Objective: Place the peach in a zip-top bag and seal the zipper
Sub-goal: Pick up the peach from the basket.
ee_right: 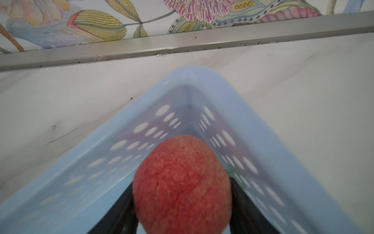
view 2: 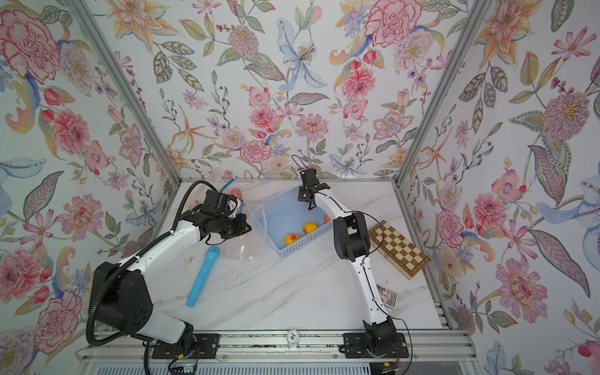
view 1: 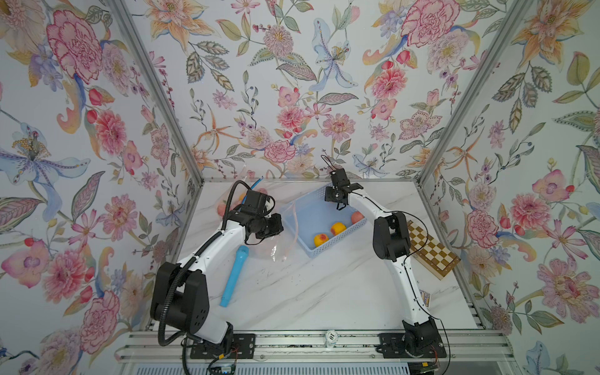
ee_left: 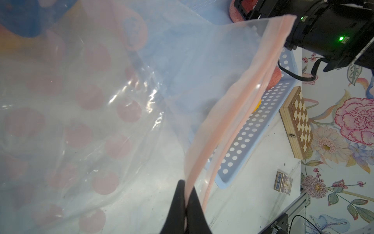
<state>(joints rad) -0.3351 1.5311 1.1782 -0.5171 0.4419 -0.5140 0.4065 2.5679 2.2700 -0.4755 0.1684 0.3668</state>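
Between the right jaws sits the peach (ee_right: 182,182), deep in a basket (ee_right: 91,166) corner. The jaws are still closing, so this is the grasp step; next calls for a clean lift toward the zip-top bag (ee_left: 131,97) (mouth open), its rim pinched by the left jaws. Only the right wrist view shows the contact; the top views hide it.

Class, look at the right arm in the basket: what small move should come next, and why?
Probably finish the grip, then lift straight up: the fingers of the right gripper are still closing on the peach in a corner of the blue basket, and the left gripper pinches the rim of the zip-top bag.
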